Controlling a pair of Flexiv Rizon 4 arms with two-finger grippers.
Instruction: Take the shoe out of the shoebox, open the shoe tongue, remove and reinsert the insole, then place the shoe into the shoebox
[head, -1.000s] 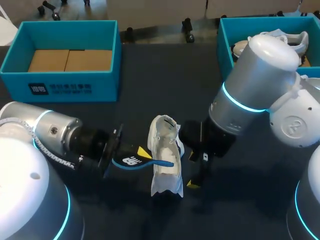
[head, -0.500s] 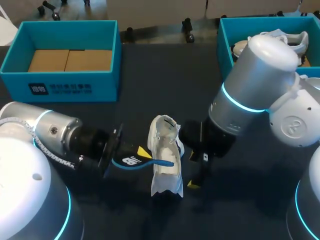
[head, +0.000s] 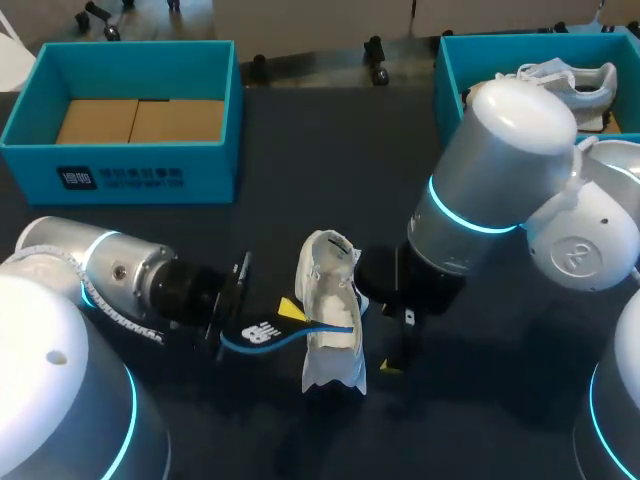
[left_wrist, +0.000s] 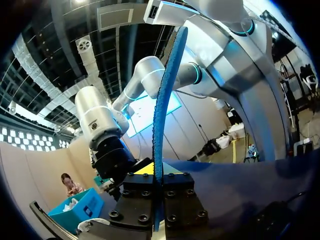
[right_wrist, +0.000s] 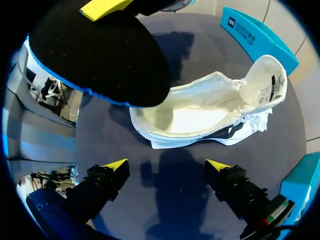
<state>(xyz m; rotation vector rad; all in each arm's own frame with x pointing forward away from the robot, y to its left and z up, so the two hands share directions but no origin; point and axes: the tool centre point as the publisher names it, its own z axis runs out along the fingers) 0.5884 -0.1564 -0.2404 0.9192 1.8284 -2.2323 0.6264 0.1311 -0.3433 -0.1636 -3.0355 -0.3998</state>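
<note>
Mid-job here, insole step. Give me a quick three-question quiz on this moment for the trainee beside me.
1. True or false: the blue-edged black foam insole lies flat inside the white sneaker.
2. Pick one. The right claw is: A) shut on the sneaker's tongue; B) open, holding nothing, beside the sneaker; C) shut on the insole.
3. Short answer: which claw grips the insole?

Key: 1 false, it is held outside the sneaker, whose inside shows bare in the right wrist view; 2 B; 3 the left claw.
</note>
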